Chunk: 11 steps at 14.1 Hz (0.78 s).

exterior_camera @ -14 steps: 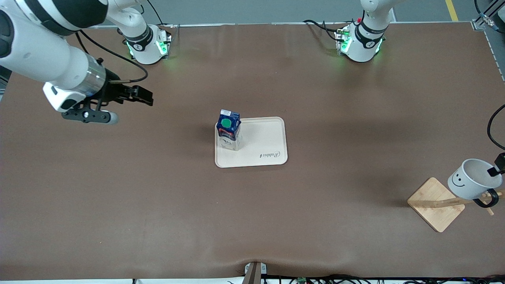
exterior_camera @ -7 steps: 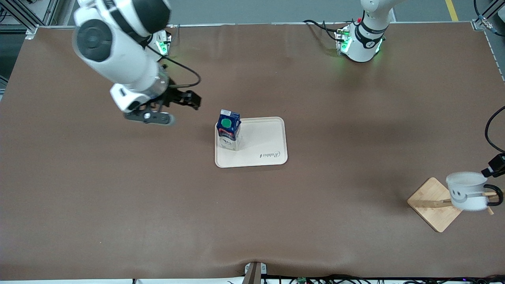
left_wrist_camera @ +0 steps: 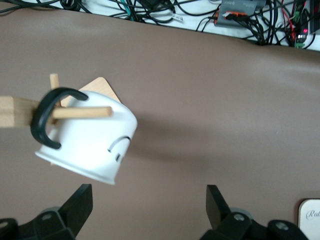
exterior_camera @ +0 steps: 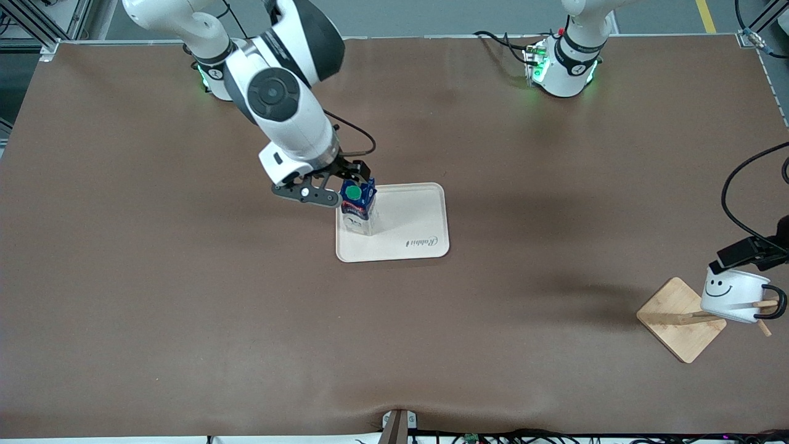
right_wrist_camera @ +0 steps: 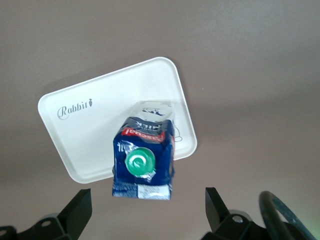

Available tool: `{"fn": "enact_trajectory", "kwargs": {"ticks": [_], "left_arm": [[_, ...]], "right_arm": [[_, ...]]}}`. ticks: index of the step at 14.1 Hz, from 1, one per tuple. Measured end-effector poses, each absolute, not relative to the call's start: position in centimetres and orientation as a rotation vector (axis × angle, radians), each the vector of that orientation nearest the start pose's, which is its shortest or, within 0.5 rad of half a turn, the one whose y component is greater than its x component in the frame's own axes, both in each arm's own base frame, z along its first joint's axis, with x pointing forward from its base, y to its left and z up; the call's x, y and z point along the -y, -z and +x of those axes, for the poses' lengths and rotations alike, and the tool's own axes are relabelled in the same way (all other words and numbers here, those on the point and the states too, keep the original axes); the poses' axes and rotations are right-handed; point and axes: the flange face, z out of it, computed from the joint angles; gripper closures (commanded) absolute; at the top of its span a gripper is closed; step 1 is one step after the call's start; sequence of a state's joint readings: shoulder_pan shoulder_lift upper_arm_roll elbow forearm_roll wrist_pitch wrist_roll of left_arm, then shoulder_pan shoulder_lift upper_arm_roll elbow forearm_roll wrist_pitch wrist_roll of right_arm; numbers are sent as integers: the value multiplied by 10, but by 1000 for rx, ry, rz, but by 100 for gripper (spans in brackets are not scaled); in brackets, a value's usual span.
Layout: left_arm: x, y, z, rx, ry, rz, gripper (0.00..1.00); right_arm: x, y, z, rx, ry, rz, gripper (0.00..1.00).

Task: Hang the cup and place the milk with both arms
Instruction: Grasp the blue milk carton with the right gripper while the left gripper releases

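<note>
Milk (exterior_camera: 357, 207) is standing upright on the cream tray (exterior_camera: 413, 219) at mid-table in the front view, at the tray's nine o'clock edge, toward the right arm's end. The right gripper (exterior_camera: 338, 183) is hanging over the table just beside the carton's top, at about ten o'clock from it, fingers spread and gripping nothing. The cup (exterior_camera: 733, 295) is hanging by its black handle on a peg of the wooden rack (exterior_camera: 681, 320) at the left arm's end of the table, with the left gripper (exterior_camera: 749, 251) at twelve o'clock just above it, jaws released.

In the left wrist view, the cup (left_wrist_camera: 90, 145) is sitting tilted on the peg (left_wrist_camera: 82, 112), which is passing through the handle loop. Both black fingers (left_wrist_camera: 77, 207) are standing wide apart and clear of the mug, so the hang appears complete. Judgement: this arm is best lifting straight away, avoiding any brush with the handle.

In the right wrist view, the milk (right_wrist_camera: 144, 160) is showing its green cap between the widely parted fingers (right_wrist_camera: 75, 210), which are not touching it. The carton is overlapping the tray (right_wrist_camera: 90, 130) rim at six o'clock. Judgement: since the carton is standing so close to the tray's edge, any contact risks tipping it; centring the jaws on opposite flat sides below the gable is advisable before closing.
</note>
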State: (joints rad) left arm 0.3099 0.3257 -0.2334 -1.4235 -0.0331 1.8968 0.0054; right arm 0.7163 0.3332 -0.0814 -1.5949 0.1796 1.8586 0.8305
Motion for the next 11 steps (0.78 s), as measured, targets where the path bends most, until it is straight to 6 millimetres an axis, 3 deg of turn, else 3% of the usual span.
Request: {"fn": "enact_trajectory", "kwargs": {"ticks": [3, 6, 8, 11], "left_arm": [[-43, -547, 658, 101, 183, -3172, 0], [-38, -557, 647, 85, 128, -3162, 0], [-34, -562, 643, 47, 105, -3120, 0], [-4, -566, 636, -69, 55, -3035, 0]], "right_arm": [[-419, -402, 510, -419, -223, -3057, 0], [-418, -376, 508, -441, -221, -3062, 0], [-415, -365, 506, -448, -234, -3070, 0], [-419, -358, 500, -444, -244, -3079, 0]]}}
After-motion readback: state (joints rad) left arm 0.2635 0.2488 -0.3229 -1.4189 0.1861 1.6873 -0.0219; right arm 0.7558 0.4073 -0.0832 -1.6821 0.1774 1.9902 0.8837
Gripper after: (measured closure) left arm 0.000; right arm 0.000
